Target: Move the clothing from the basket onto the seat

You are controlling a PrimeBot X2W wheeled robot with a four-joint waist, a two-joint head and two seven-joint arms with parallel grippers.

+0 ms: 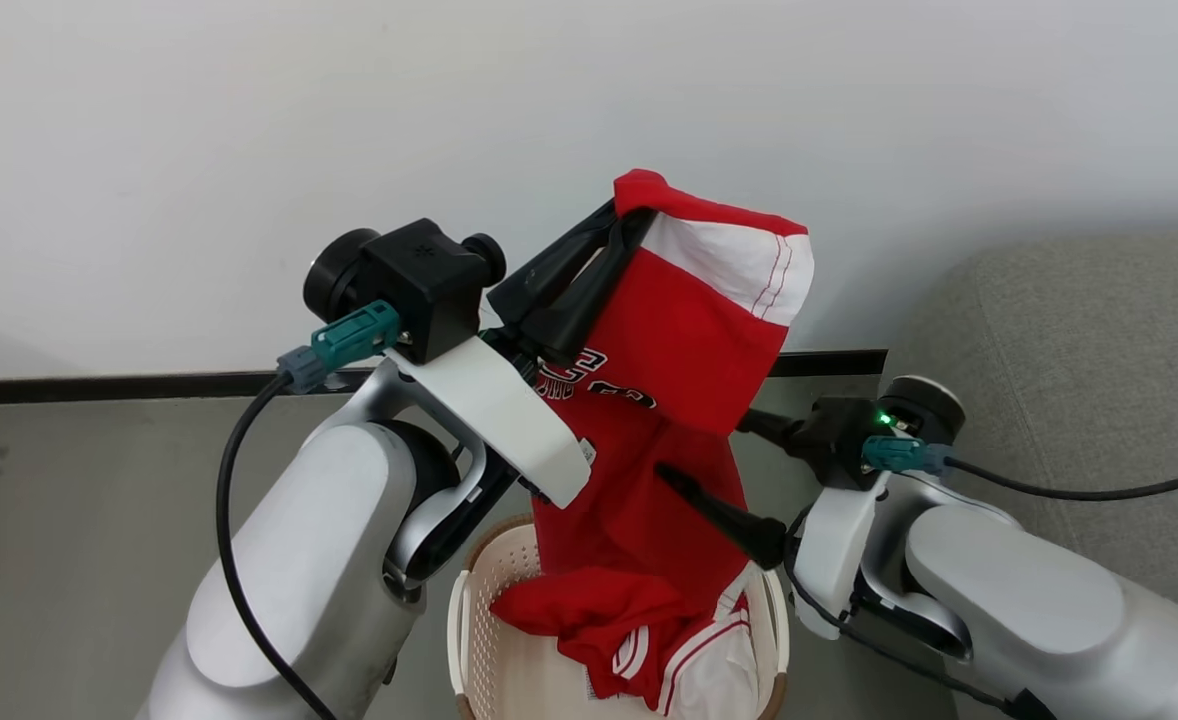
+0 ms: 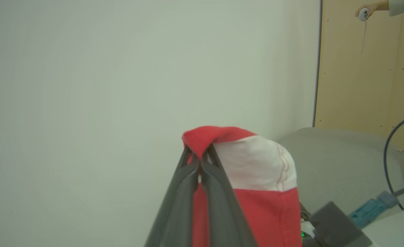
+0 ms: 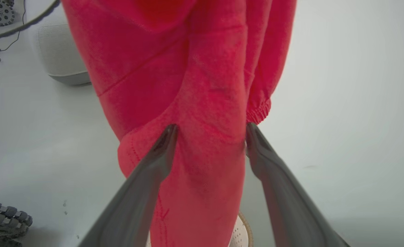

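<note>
My left gripper (image 1: 631, 215) is shut on the top fold of a red garment with a white panel, the clothing (image 1: 689, 340), and holds it high above the basket (image 1: 471, 620). Its lower end still trails into the basket, where more red-and-white clothing (image 1: 689, 650) lies. In the left wrist view the shut left gripper (image 2: 199, 162) pinches the red fold of the clothing (image 2: 257, 161). My right gripper (image 1: 701, 447) is open, one finger on each side of the hanging cloth. The right wrist view has the right gripper (image 3: 211, 128) straddling the red clothing (image 3: 202, 85). The grey-green seat (image 1: 1079, 330) is to the right.
A pale wall with a dark baseboard (image 1: 99, 385) stands behind the basket, above the grey floor (image 1: 79, 520). A person's hand with a controller (image 2: 365, 12) shows before a wooden panel (image 2: 356, 68). Toothed wheels (image 3: 3, 219) lie on the floor, and the basket rim (image 3: 244, 230) is below the cloth.
</note>
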